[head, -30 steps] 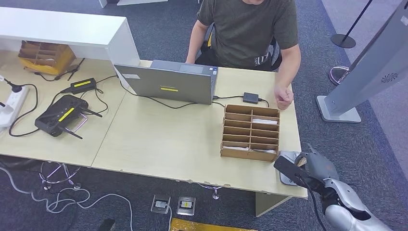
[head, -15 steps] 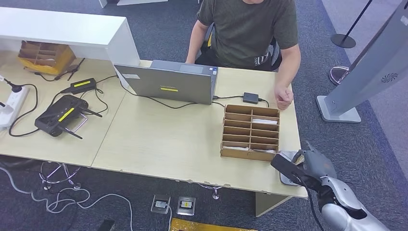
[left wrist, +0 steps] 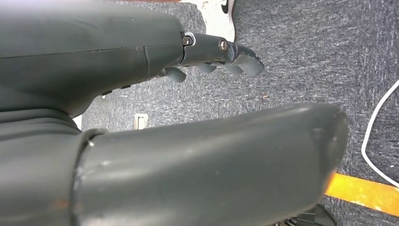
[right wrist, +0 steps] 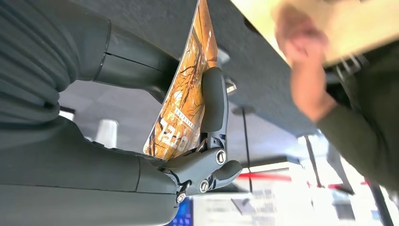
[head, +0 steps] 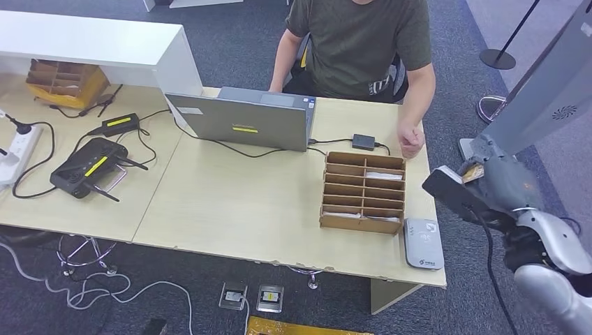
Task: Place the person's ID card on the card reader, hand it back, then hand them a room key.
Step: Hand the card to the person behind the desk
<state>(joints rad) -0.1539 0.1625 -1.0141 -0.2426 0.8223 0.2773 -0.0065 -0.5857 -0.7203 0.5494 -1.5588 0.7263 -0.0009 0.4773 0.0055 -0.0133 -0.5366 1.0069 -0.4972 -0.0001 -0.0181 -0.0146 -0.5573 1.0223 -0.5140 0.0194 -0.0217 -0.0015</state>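
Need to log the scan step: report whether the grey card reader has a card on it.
Bare: the grey card reader lies uncovered; the right hand holds the orange card.

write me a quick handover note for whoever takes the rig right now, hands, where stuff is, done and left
Right hand: holds an orange printed card, raised beside the table's right edge, short of the person's hand.
Left hand: holds nothing, hanging over the carpet.
Card reader: on the table's near right corner, nothing on it.
Brown divider box: left of the reader, light cards in some slots.
Done: card is off the reader and in hand.
Left: pass this card to the person. Whether it is the ID or a room key, I cannot tell.
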